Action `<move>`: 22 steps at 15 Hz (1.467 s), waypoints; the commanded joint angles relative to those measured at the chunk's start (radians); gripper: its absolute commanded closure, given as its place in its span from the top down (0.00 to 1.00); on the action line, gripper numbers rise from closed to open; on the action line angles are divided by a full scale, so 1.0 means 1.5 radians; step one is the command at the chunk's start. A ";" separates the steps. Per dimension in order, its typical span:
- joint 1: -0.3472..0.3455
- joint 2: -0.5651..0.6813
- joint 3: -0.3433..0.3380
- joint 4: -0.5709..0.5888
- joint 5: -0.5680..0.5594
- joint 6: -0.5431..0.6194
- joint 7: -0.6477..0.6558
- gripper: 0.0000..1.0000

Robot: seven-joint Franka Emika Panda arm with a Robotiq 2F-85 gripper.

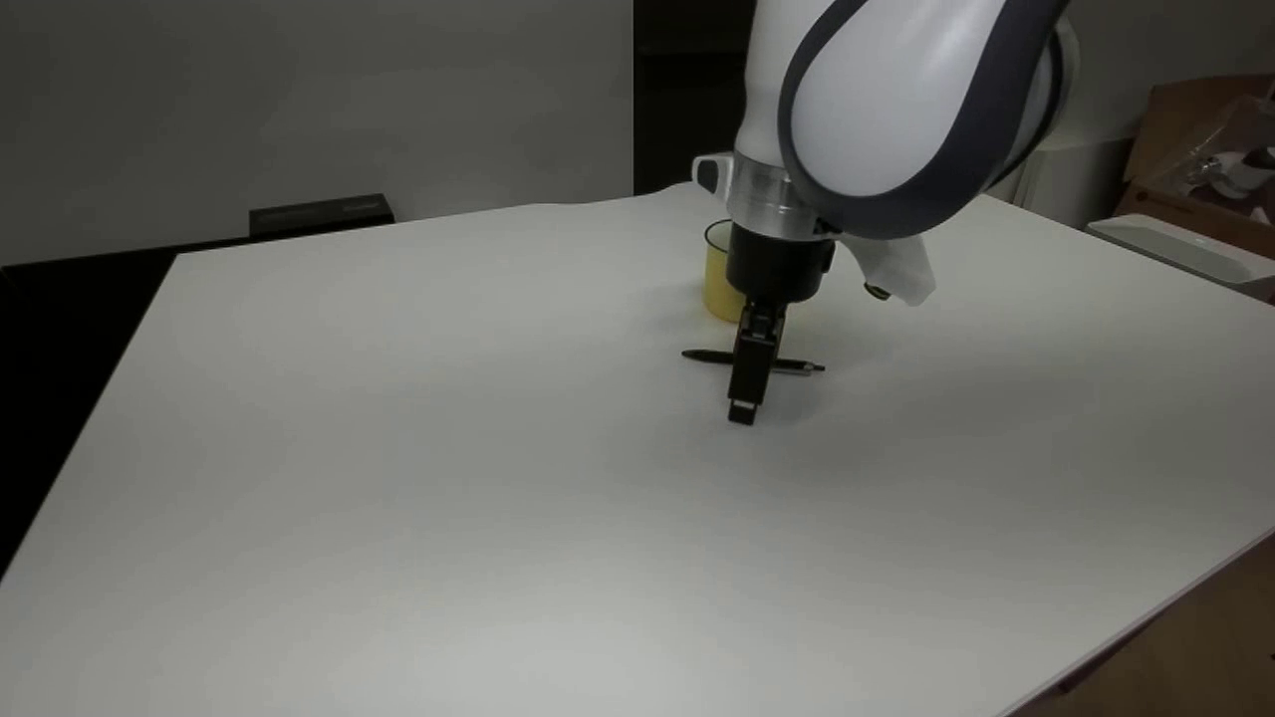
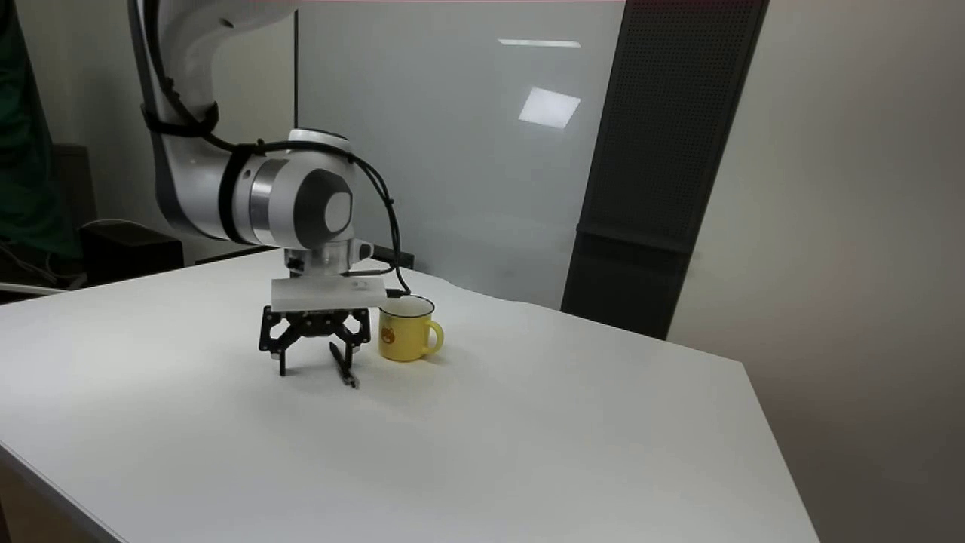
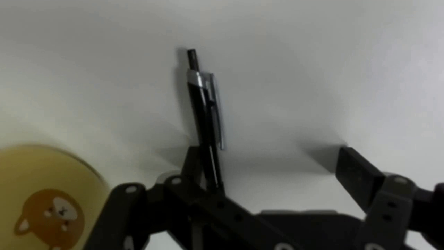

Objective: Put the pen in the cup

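tool (image 2: 316, 368) gapes wide, pen (image 3: 205, 121) lying between its jaws, beside one, contact unclear.

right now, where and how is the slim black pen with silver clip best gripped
Probably grip the pen midway, from above, across its width: it's slim and lies flat, the open black gripper straddles it, and the yellow mug crowds one side.

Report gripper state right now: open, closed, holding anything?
Gripper: open, holding nothing; the pen lies between the spread jaws, close beside one. Whether they touch can't be told.
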 commanded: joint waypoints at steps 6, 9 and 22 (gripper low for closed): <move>0.009 0.001 -0.012 0.006 -0.002 0.015 0.010 0.73; 0.025 -0.020 -0.030 -0.005 -0.010 0.052 0.028 0.52; 0.052 -0.034 -0.062 -0.016 -0.005 0.080 0.047 0.03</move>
